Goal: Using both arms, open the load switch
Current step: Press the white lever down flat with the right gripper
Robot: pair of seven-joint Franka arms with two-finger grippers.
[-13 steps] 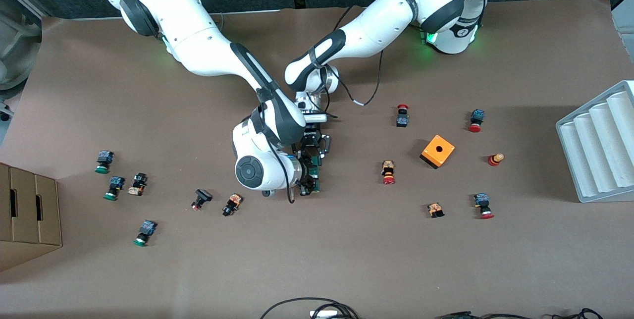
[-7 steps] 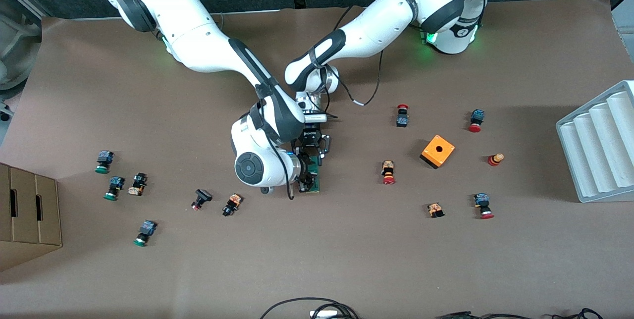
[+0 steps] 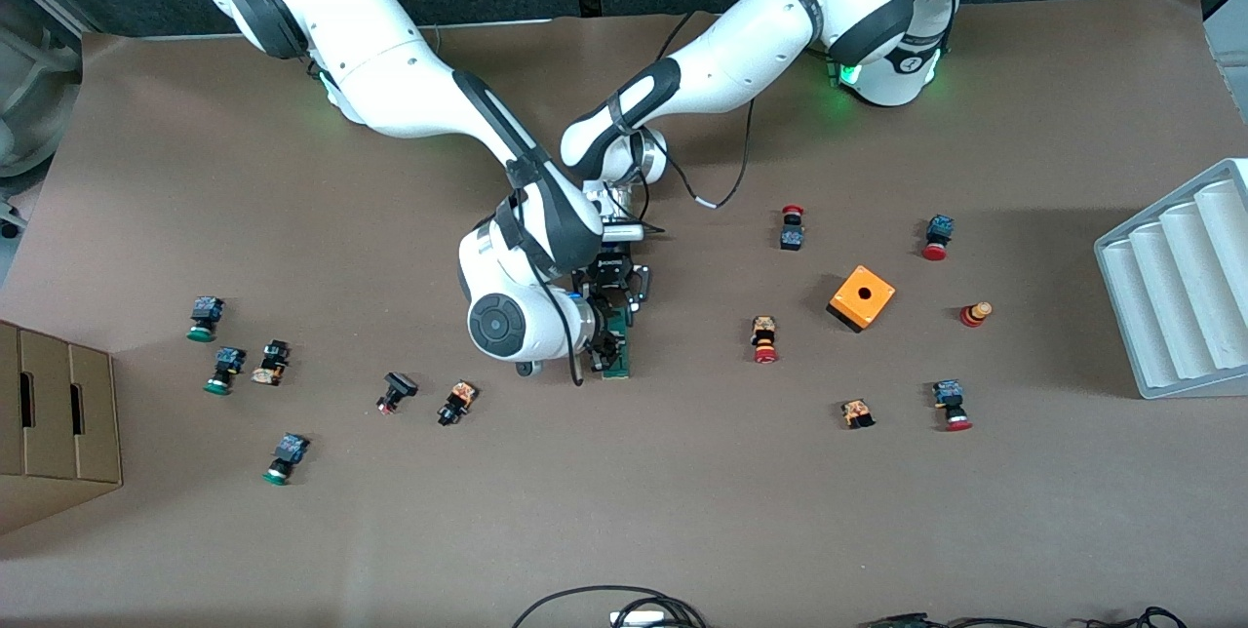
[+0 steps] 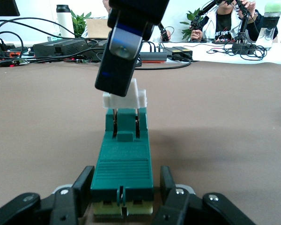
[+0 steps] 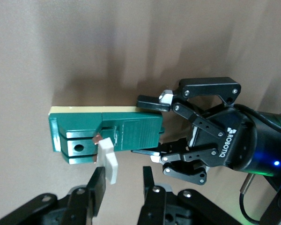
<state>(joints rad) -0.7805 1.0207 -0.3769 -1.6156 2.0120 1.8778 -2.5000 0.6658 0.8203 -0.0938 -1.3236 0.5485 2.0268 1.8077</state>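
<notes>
Load switch [image 3: 616, 351] lying flat mid-table [image 3: 682, 511], between both arms' reach, nearer the front camera than the left gripper [image 4: 124, 190].

Looks light, rigid moulded plastic. Smooth flanks, likely slippery, so best clamped across the ribbed green body. Thin white end piece [image 4: 126, 98] probably the weak spot, so worth pulling gently and straight.

Left gripper's fingers [image 4: 79, 190] clamped on the green body's sides. Right gripper [image 5: 122, 185] part open by the white end piece.

From the front, grip hidden under the right arm's wrist. From the left wrist, white piece raised off the body. From the right wrist, both grippers side by side.
</notes>
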